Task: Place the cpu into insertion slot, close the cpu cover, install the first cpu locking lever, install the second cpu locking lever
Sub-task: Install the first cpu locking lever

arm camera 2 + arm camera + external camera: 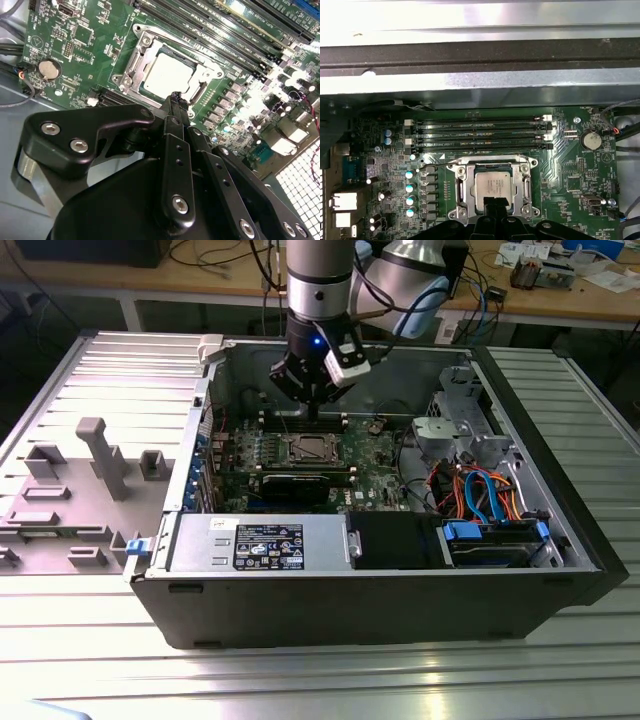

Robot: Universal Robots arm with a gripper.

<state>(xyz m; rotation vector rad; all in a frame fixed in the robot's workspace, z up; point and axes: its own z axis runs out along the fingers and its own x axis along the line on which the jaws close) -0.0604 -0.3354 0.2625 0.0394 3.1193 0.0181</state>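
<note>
Gripper (175,97) jaws pressed together, empty, tips just above chip (167,75) under flat metal cover (461,186); exterior view, gripper at 12 o'clock of socket (310,450).

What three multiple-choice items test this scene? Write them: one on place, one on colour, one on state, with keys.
1. The cpu lies: A in the insertion slot; B outside the case; C on a cable bundle.
2. The circuit board is: A blue; B green; C red.
3. The cpu cover is: A standing upright; B flat around the cpu; C taken off.
Key: 1A, the silvery chip sits within the socket's rim. 2B, green shows in both wrist views. 3B, its frame lies level around the chip.
</note>
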